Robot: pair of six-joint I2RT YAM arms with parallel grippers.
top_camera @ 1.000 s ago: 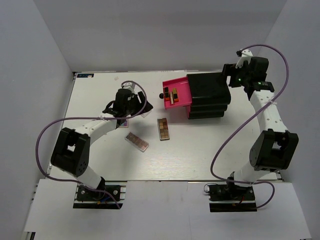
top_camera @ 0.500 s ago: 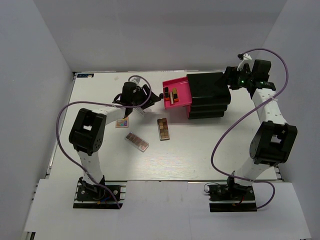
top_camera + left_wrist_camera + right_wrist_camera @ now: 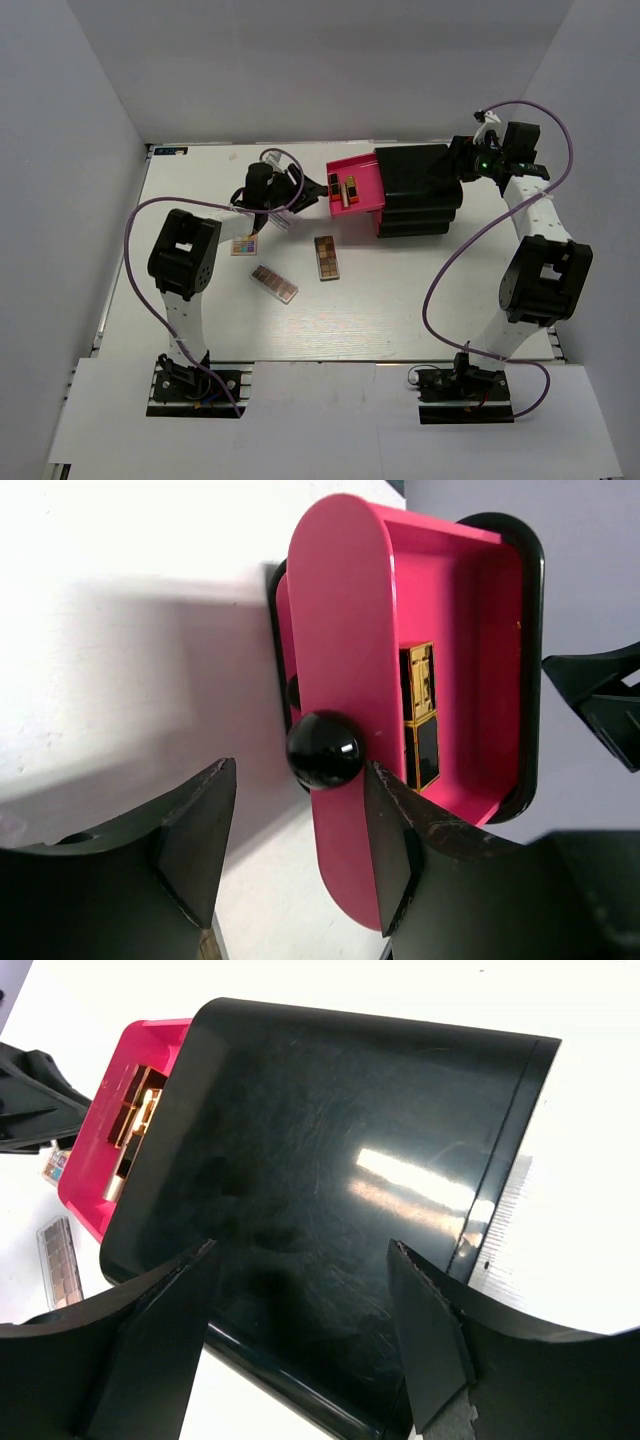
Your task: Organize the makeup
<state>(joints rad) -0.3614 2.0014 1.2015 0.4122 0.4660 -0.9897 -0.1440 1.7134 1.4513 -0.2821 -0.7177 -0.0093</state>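
The pink drawer (image 3: 358, 182) stands pulled out of the black box (image 3: 418, 190), with gold-and-black lipsticks (image 3: 346, 190) inside. My left gripper (image 3: 317, 190) is open at the drawer's front. In the left wrist view the black knob (image 3: 324, 750) sits just ahead of the gap of the left gripper (image 3: 297, 780), untouched, and the lipsticks (image 3: 420, 715) lie in the drawer (image 3: 350, 620). My right gripper (image 3: 463, 160) is open at the box's back right. In its wrist view the right gripper (image 3: 303, 1255) hangs over the box's top (image 3: 330, 1150).
Three palettes lie on the white table (image 3: 400, 300): a brown one (image 3: 327, 257) in front of the drawer, a pinkish one (image 3: 274, 284) nearer me, and a small colourful one (image 3: 244, 245) under the left forearm. Grey walls enclose the table.
My left gripper has swung right from above a whitish item to the drawer's knob. The right gripper has dropped slightly toward the box's back, its jaws a little narrower.
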